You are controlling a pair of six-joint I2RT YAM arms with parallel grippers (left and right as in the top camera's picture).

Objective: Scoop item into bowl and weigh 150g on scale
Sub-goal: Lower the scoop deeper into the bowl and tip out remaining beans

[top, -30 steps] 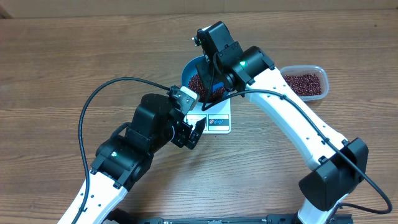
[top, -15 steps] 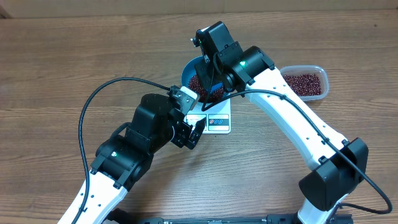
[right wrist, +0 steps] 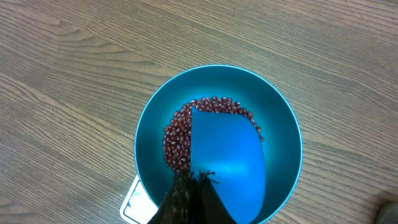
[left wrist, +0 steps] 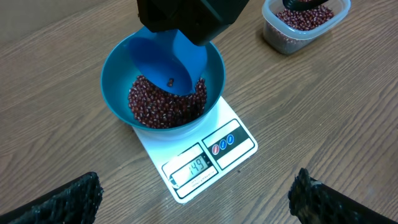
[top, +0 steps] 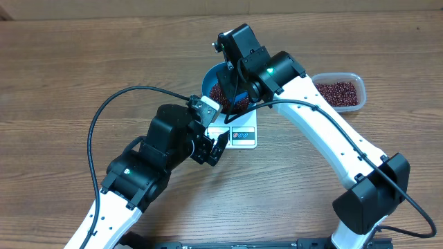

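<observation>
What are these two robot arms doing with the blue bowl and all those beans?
They are weighing out beans. The right arm's tool grips a small blue scoop, tipped down inside the blue bowl and almost empty. The bowl sits on a white scale and holds a heap of red-brown beans; the display reads 149. The left arm's tool hangs open beside the scale, holding nothing. More beans lie in a clear tub nearby.

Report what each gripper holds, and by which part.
Right gripper: the blue scoop, gripped at its rear end above the bowl. Left gripper: open, holding nothing.
</observation>
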